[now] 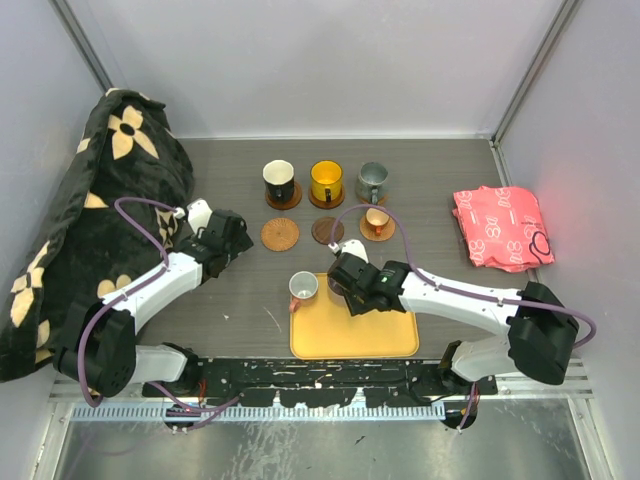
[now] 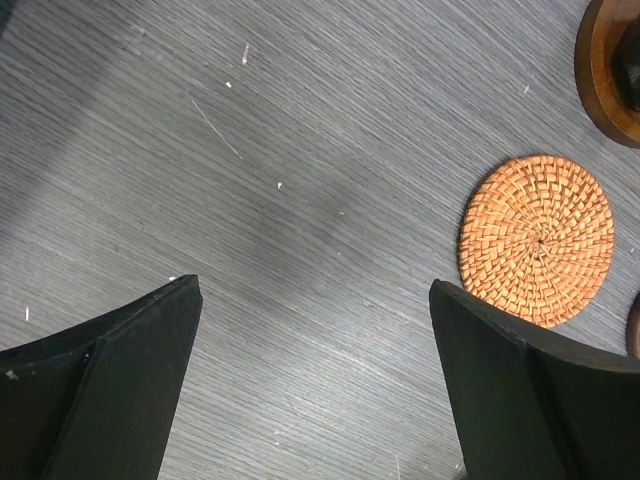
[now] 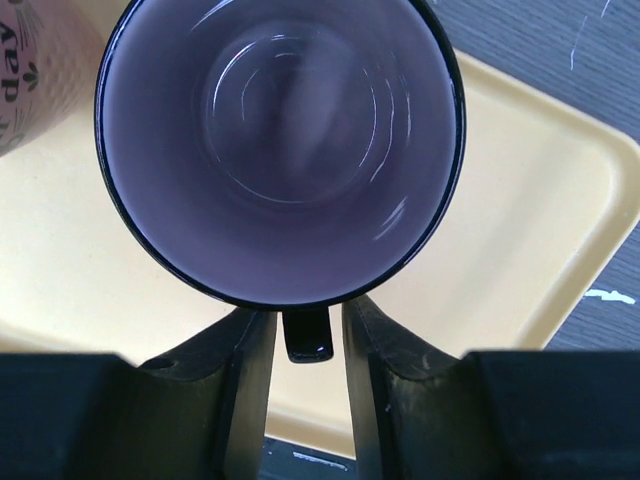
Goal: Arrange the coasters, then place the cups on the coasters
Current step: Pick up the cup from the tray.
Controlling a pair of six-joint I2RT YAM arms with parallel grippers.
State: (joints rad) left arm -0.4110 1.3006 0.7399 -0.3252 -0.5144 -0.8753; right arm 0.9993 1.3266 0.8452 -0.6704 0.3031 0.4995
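Observation:
A purple-grey cup (image 3: 280,150) stands on the yellow tray (image 3: 520,250). My right gripper (image 3: 308,315) straddles its dark handle (image 3: 307,338), with a thin gap on each side. The arm hides this cup in the top view. A white cup (image 1: 303,288) sits at the tray's left corner. In the back row, black-and-cream (image 1: 280,180), orange-yellow (image 1: 325,182) and grey-green (image 1: 372,182) cups each rest on a coaster. A small brown cup (image 1: 376,220) is on another. A woven coaster (image 2: 537,240) and a dark coaster (image 1: 327,230) lie bare. My left gripper (image 2: 315,285) hangs open over the table, left of the woven coaster.
A black blanket with cream flowers (image 1: 90,220) is heaped along the left wall. A red printed packet (image 1: 500,228) lies at the right. A rimmed dark coaster (image 2: 610,70) shows at the left wrist view's top right corner. Grey walls close off the back and both sides.

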